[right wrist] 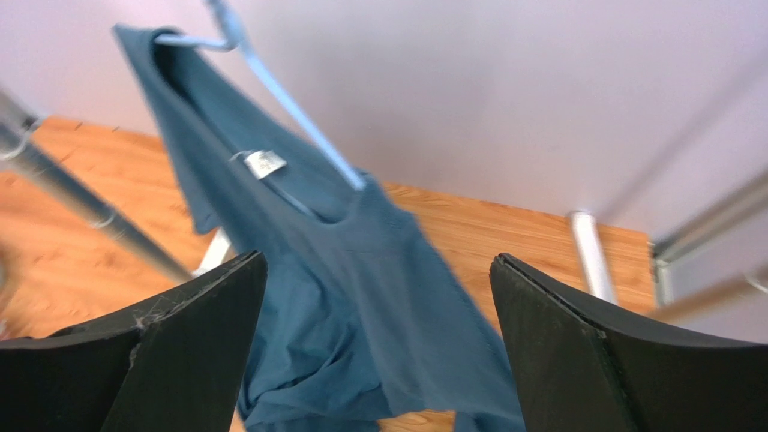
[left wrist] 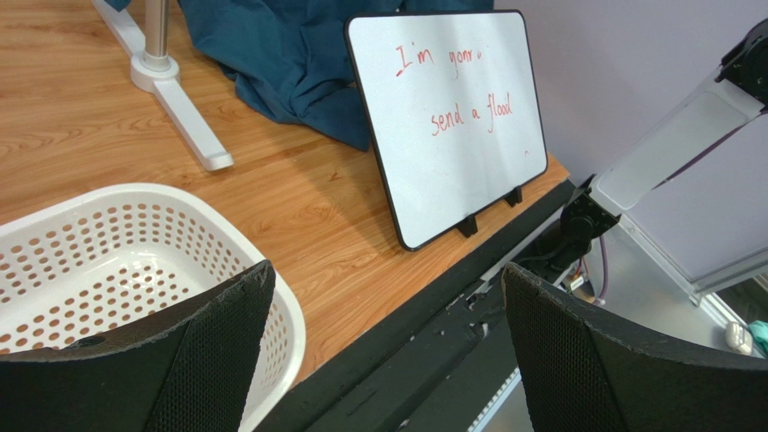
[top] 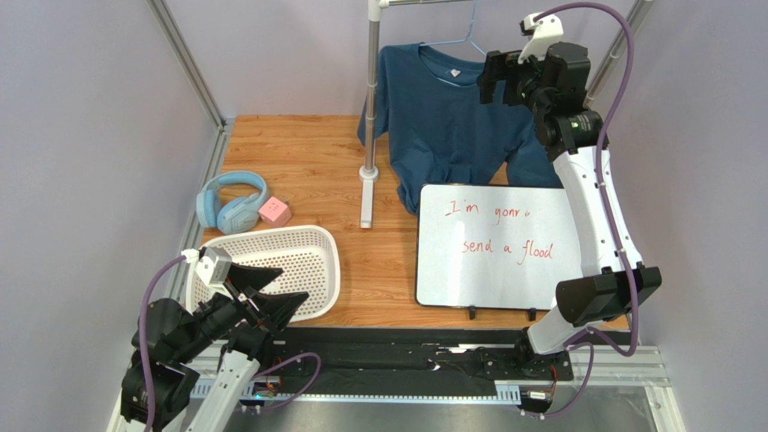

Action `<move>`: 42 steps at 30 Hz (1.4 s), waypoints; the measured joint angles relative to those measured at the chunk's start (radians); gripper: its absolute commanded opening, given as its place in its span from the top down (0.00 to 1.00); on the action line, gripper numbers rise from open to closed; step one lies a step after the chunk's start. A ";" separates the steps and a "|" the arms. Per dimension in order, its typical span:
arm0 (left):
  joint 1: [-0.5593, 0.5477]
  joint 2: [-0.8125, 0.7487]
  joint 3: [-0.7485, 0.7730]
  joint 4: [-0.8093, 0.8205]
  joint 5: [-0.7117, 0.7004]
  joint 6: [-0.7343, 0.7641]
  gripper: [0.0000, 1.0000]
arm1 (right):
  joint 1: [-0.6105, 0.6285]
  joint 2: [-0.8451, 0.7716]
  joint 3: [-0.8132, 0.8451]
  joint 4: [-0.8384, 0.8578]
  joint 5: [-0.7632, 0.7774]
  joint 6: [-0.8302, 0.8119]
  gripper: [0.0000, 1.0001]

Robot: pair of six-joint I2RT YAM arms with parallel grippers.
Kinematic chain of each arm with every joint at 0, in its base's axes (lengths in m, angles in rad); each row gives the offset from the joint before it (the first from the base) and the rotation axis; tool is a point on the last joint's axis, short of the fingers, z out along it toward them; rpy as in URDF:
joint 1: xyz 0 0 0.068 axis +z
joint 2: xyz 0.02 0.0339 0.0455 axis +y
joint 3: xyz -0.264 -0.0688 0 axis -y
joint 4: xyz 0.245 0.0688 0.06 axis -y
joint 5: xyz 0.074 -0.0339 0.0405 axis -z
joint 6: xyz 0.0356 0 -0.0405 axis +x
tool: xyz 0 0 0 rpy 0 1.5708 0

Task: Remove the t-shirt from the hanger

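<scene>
The dark teal t-shirt (top: 446, 117) hangs on the pale-blue wire hanger (top: 460, 40) from the rack bar at the back; its hem pools on the table. In the right wrist view the t-shirt (right wrist: 352, 270) hangs below, the hanger (right wrist: 288, 108) running through its neck, a pale label showing. My right gripper (top: 498, 76) is open and empty, raised beside the shirt's right shoulder, not touching it; it also shows in the right wrist view (right wrist: 379, 270). My left gripper (top: 270, 292) is open and empty, raised by the basket, as the left wrist view (left wrist: 388, 279) also shows.
A grey rack pole (top: 372, 99) with a white foot stands left of the shirt. A whiteboard (top: 496, 245) with red writing leans in front of the shirt. A white perforated basket (top: 297, 247), blue headphones (top: 230, 200) and a pink cube (top: 275, 212) sit at the left.
</scene>
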 measured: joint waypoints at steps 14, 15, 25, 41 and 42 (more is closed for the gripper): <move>0.016 -0.004 -0.003 0.001 0.003 0.005 0.01 | -0.003 0.084 -0.008 0.126 -0.236 -0.002 0.54; 0.017 -0.004 -0.004 0.001 0.004 0.005 0.00 | -0.003 0.091 -0.008 0.136 -0.256 -0.002 0.57; 0.026 -0.004 -0.005 0.002 0.011 0.007 0.01 | -0.003 0.104 -0.009 0.220 -0.402 0.020 0.29; 0.042 -0.004 -0.005 0.004 0.018 0.007 0.00 | -0.003 0.237 0.097 0.267 -0.481 0.255 0.67; 0.042 -0.004 -0.005 0.003 0.018 0.007 0.01 | -0.003 0.240 0.106 0.267 -0.481 0.269 0.69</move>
